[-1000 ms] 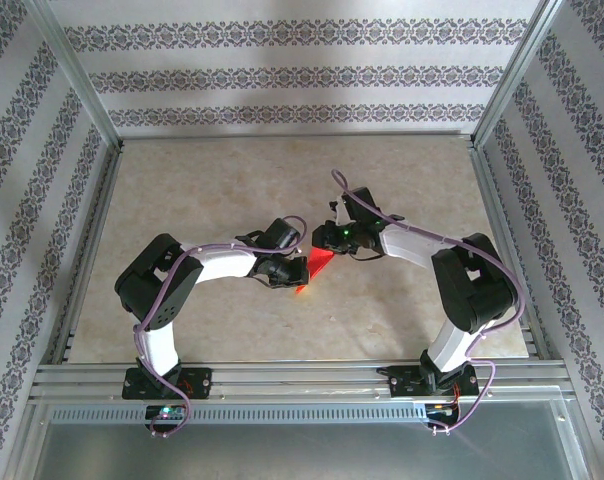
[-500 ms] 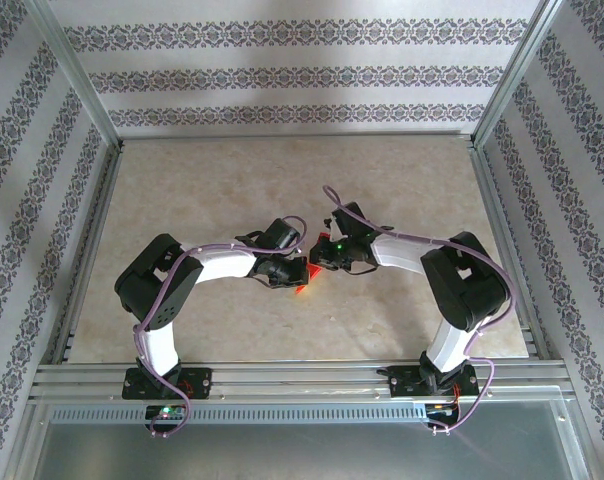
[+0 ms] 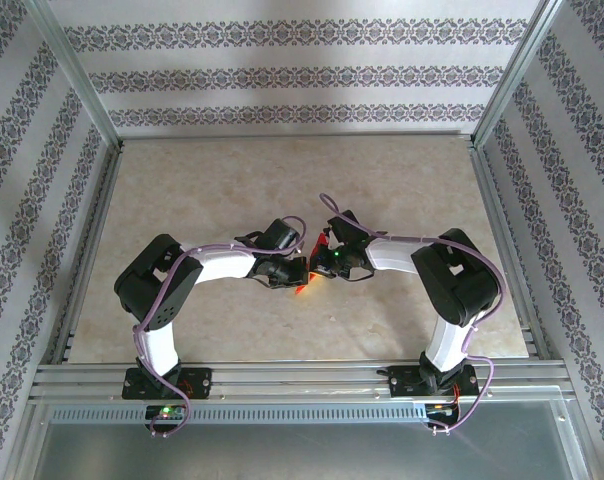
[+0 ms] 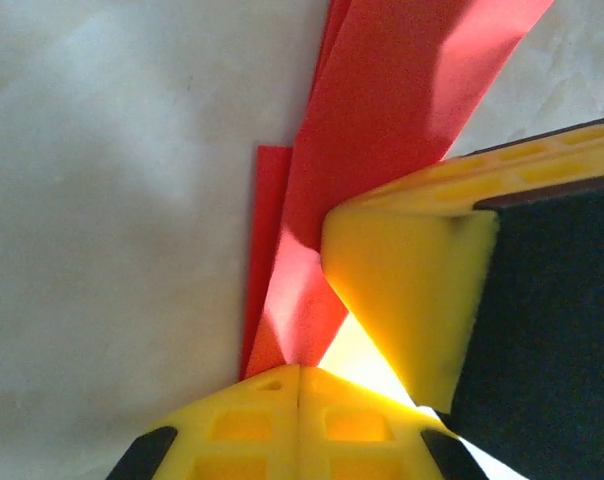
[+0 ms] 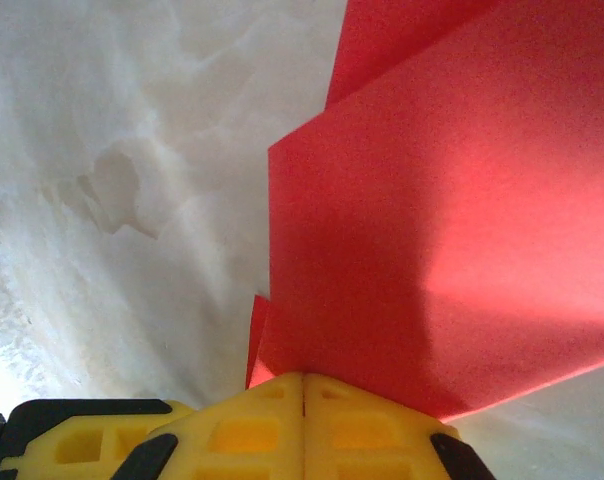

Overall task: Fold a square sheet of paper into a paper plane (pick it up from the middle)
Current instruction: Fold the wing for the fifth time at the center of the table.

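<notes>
The red sheet of paper [image 4: 382,130] is folded into several layered flaps and stands off the tabletop, its creased edges fanning upward. My left gripper [image 4: 300,368] is shut on its lower edge. My right gripper [image 5: 303,378] is shut on the same paper [image 5: 452,230], right beside the left one. One yellow right finger [image 4: 412,290] presses against the paper in the left wrist view. From above, the left gripper [image 3: 298,270] and right gripper [image 3: 318,266] meet at mid-table, and only slivers of the red paper [image 3: 325,240] show, so its outline as a paper plane is hidden.
The beige marbled tabletop [image 3: 282,180] lies under both arms. Aluminium frame rails [image 3: 292,375] run along the near edge and the sides. Patterned walls close off the back and sides. The purple cables [image 3: 327,205] loop over each wrist.
My right gripper has moved down and nearer, up against the left gripper, and has shut on the paper. The left arm has stayed still. Less of the red paper shows from above.
</notes>
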Robot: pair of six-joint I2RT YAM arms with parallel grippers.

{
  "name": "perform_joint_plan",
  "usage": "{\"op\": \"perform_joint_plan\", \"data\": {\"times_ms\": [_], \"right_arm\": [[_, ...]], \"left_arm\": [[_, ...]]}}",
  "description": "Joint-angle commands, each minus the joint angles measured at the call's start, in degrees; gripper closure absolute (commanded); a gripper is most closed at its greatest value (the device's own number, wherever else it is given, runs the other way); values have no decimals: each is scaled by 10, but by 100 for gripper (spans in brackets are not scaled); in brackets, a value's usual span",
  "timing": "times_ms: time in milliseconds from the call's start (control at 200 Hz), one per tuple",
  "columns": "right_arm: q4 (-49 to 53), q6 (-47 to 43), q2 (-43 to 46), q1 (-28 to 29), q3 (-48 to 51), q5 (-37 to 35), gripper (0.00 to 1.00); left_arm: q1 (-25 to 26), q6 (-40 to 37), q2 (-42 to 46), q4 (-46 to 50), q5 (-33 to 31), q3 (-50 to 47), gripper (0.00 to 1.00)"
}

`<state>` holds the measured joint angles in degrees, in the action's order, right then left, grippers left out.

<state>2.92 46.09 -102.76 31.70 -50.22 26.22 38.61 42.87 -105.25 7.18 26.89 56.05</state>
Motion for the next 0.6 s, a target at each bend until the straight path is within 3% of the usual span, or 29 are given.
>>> {"op": "perform_joint_plan", "data": {"times_ms": [0, 595], "right_arm": [[9, -20, -24, -6, 9, -28, 94], [25, -147, -49, -105, -60, -2, 91]], "left_arm": [[-1, 3, -6, 47, -24, -23, 100], [-1, -15, -7, 73, -24, -38, 100]]}}
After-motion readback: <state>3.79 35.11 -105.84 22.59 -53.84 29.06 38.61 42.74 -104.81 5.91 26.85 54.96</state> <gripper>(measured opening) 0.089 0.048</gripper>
